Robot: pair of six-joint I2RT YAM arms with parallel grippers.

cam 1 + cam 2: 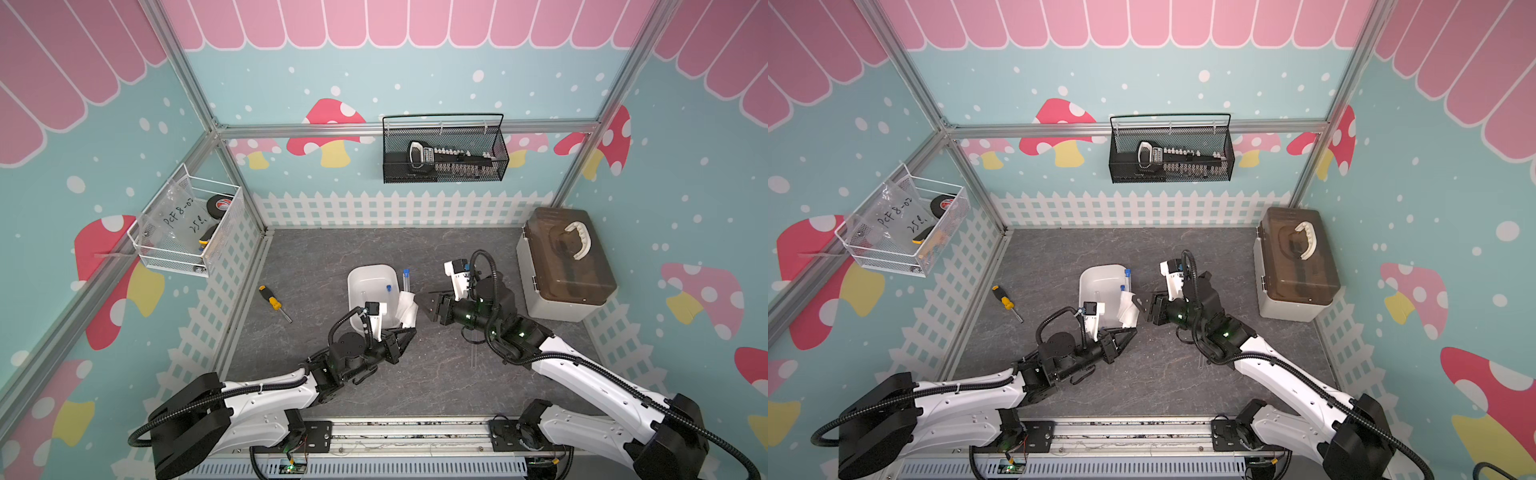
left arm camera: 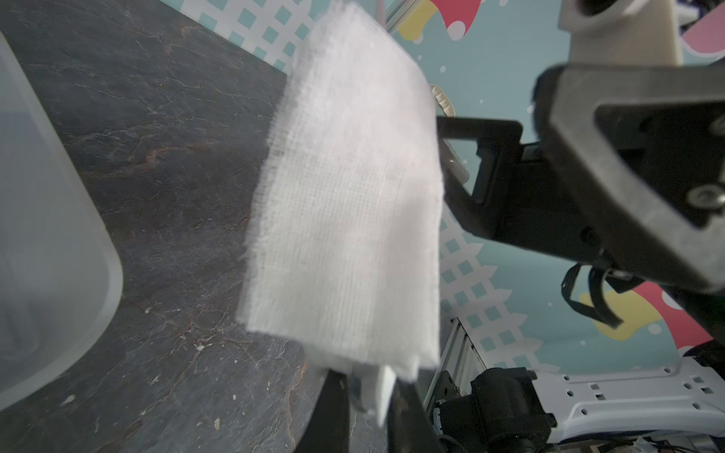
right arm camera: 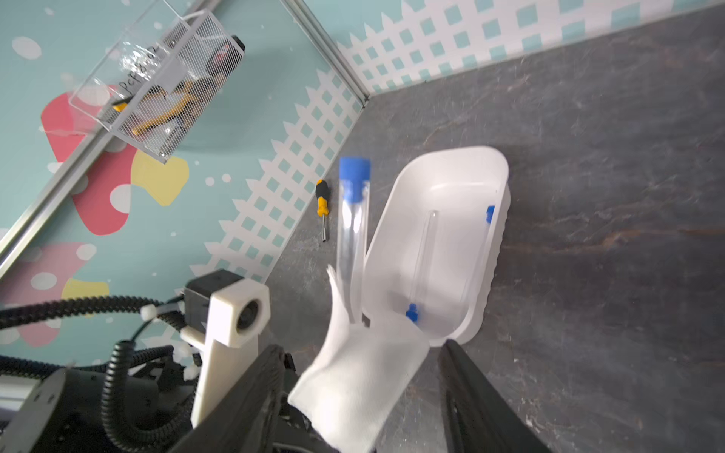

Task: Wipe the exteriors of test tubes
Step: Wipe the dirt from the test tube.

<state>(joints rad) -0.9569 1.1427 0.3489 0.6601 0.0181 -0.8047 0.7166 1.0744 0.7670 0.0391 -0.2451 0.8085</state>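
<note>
Well off to the left of the left end effector point(image 1: 411, 331), a yellow-and-black screwdriver point(image 1: 272, 301) lies on the grey tabletop point(image 1: 316, 257) and plays no part in the wiping. Just ahead of that end effector sits the white tray point(image 1: 370, 276), with two test tubes point(image 3: 423, 259) lying loose inside it, blue caps pointing opposite ways. The left end effector has its jaws pressed together on a white gauze pad point(image 1: 408, 309), which stands up from the tips. A third tube point(image 1: 406, 280) rises out of the gauze fold just beside the tray's outer wall, with its cap at the end away from the jaws. Whether the jaws pinch this tube through the cloth or grip only the cloth cannot be told. Just to the right of the gauze, the right end effector point(image 1: 424, 306) has its jaws apart and holds nothing; in its wrist view the pad hangs between them. The tube looks light, stiff and smooth, so it is likely slippery, prone to roll and perhaps breakable. A moderate squeeze near the capped end seems the safest hold, since it leaves the barrel bare for the gauze to slide along. The gauze is soft and limp and will flop unless it is bunched.
</note>
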